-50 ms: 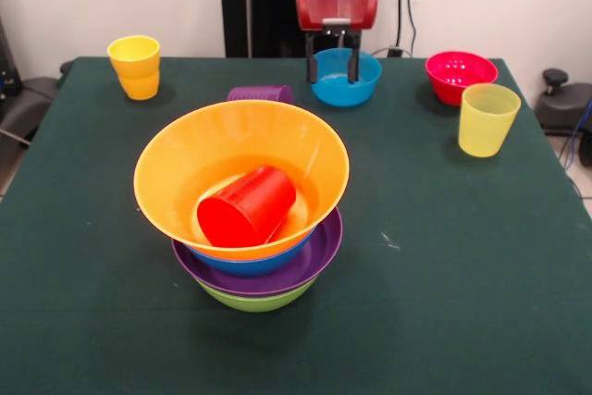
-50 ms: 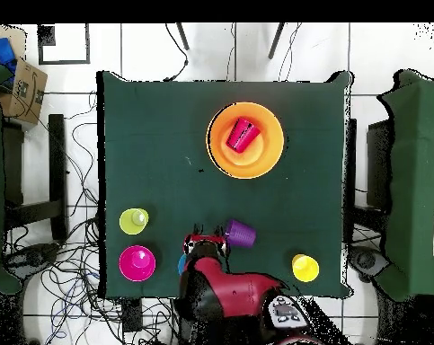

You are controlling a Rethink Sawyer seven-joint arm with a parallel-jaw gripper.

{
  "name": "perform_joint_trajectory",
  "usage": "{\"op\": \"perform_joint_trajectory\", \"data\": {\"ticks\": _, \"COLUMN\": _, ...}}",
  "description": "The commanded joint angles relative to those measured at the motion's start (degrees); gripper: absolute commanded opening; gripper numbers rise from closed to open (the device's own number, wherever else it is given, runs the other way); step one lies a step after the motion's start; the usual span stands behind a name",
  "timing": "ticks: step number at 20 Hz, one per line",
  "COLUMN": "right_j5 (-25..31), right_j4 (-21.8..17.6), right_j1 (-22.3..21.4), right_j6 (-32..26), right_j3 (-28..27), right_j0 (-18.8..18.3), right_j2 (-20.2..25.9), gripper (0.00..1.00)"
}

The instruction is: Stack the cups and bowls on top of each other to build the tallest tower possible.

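The tower point(image 1: 257, 265) stands mid-table: a green bowl, then purple, blue and the wide orange bowl point(image 1: 185, 159) point(image 2: 265, 153) on top. A red cup point(image 1: 245, 207) point(image 2: 242, 135) lies on its side inside the orange bowl. My gripper point(image 1: 333, 67) point(image 2: 208, 236) is open and hangs at the small blue bowl point(image 1: 356, 90) point(image 2: 181, 263), its fingers low at the bowl's side to my right. A purple cup point(image 1: 261, 93) point(image 2: 241, 234) lies on its side beside it. An orange-yellow cup point(image 1: 134, 67) point(image 2: 305, 267), a pale yellow cup point(image 1: 487, 119) point(image 2: 134, 220) and a red-pink bowl point(image 1: 460, 76) point(image 2: 137, 262) stand apart.
The dark green table point(image 1: 444, 302) ends just behind the small bowls. Cables and chairs surround it in the overhead view. A cardboard box point(image 2: 21, 90) sits off the table's corner.
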Motion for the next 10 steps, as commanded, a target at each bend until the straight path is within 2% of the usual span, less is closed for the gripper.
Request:
{"op": "perform_joint_trajectory", "data": {"ticks": 1, "right_j5": -5.4, "right_j4": -4.7, "right_j1": 12.9, "right_j6": 4.9, "right_j3": -5.4, "right_j0": -0.8, "right_j2": -1.0, "gripper": 1.00}}
{"op": "perform_joint_trajectory", "data": {"ticks": 6, "right_j5": -4.0, "right_j4": -7.8, "right_j1": 13.1, "right_j6": 4.6, "right_j3": -7.3, "right_j0": -3.5, "right_j2": 0.1, "gripper": 1.00}}
{"op": "perform_joint_trajectory", "data": {"ticks": 10, "right_j5": -4.2, "right_j4": -10.7, "right_j1": 15.1, "right_j6": 4.4, "right_j3": -9.2, "right_j0": -5.9, "right_j2": 0.5, "gripper": 1.00}}
